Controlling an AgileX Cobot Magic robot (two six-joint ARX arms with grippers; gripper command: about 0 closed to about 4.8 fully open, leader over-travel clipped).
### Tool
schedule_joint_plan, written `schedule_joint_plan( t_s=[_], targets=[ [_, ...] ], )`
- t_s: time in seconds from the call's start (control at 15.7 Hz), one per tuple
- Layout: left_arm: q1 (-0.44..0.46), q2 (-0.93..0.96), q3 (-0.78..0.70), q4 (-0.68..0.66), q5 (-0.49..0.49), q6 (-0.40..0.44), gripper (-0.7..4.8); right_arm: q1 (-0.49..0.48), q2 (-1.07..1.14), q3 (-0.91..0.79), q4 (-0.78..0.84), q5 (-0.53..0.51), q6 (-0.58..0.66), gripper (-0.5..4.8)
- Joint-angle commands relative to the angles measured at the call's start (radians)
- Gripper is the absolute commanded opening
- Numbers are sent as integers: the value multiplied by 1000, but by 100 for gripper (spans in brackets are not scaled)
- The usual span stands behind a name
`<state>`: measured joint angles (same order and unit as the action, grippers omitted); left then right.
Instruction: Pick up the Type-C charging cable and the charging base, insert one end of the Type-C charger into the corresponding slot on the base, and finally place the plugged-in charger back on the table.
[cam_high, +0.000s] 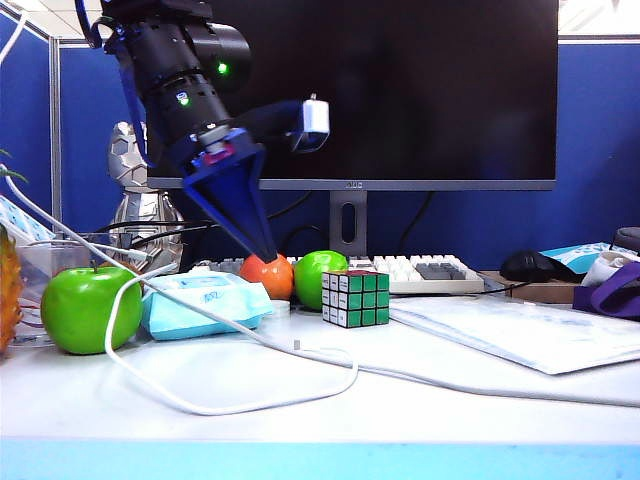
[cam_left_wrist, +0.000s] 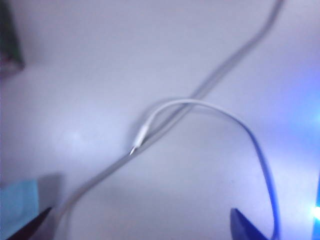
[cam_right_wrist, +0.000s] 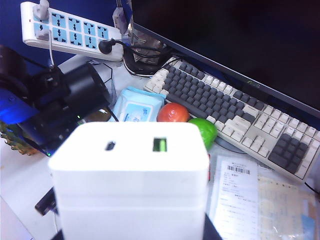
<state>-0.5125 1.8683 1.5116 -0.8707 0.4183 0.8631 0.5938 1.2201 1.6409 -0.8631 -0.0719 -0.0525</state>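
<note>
Hanging above the white bench (cam_high: 420, 410), the left gripper (cam_left_wrist: 140, 227) stands spread wide and empty. Directly beneath it lies the thin white Type-C charging cable (cam_left_wrist: 200, 104), its small plug end (cam_left_wrist: 136, 146) resting across a thicker grey cable (cam_left_wrist: 220, 70), long axis slanting between the fingertips. The right gripper (cam_high: 300, 125), nearer the monitor (cam_high: 400, 90), pinches the glossy white boxy charging base (cam_right_wrist: 131, 170) aloft, its slots facing outward. The left arm is nearer the plug.
</note>
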Motion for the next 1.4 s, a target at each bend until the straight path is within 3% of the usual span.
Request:
schedule_joint_plan(
  t_s=[0.06,0.32,0.38,0.95,1.02,1.15,1.21,1.4],
  targets=[
    [-21,13,2,35,31,166,479,0,-5,6,31,-1,0,-5],
    [-83,90,2,131,-28,180,479,0,-4,6,31,-17,0,-6],
    [-87,109,2,173,-45,180,391,0,-4,6,30,-17,0,-5],
    [-84,202,2,248,-67,180,389,0,-4,6,29,-42,-1,-5],
    [-84,207,2,245,-67,180,324,0,-4,6,30,-42,-1,-5],
    [-84,207,2,238,-67,177,261,0,-4,6,30,-42,-1,-6],
    [-84,207,2,222,-66,177,149,0,-4,6,30,-42,-1,-5],
    [-85,205,2,211,-66,176,132,0,-4,6,30,-42,-1,-5]
  ],
)
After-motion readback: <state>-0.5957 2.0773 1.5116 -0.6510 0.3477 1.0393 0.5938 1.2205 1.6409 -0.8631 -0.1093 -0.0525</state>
